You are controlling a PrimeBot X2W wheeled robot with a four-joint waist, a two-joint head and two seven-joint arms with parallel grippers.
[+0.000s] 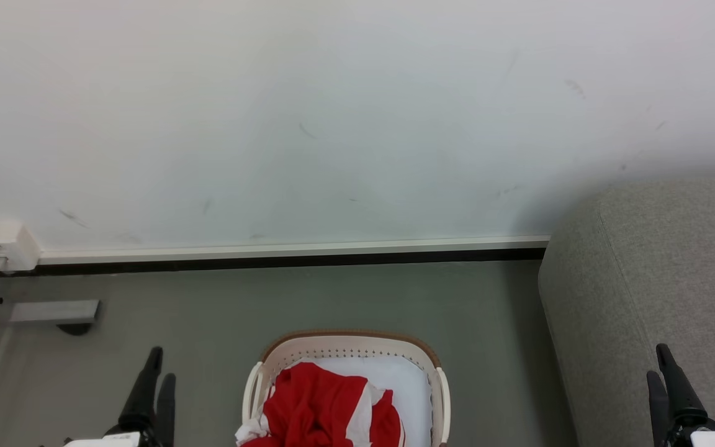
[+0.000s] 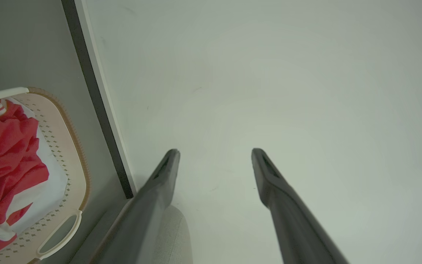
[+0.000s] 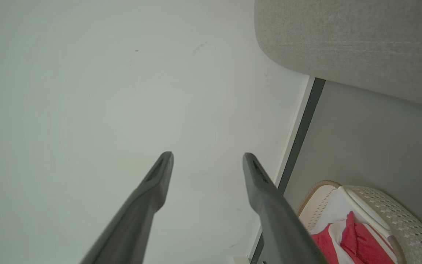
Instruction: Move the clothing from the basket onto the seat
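The cream basket [image 1: 348, 345] with a brown rim stands on the grey floor at the bottom centre of the head view, holding crumpled red clothing [image 1: 320, 403] with white trim. The grey seat [image 1: 661, 279] rises at the right. My left gripper [image 1: 160, 363] is open at the lower left, apart from the basket. My right gripper [image 1: 656, 361] is open at the lower right, in front of the seat. In the left wrist view the open left gripper [image 2: 214, 151] points at the wall, with basket [image 2: 73, 161] and clothing [image 2: 6, 154] at the left. The right wrist view shows the open right gripper [image 3: 207, 154], the seat [image 3: 350, 47], basket [image 3: 398, 216] and clothing [image 3: 357, 242].
A white wall with a white-and-black baseboard [image 1: 289, 251] runs behind the basket. A white socket box [image 1: 4, 245] and a grey metal bracket [image 1: 53, 310] sit at the far left. Bare floor lies between basket and wall.
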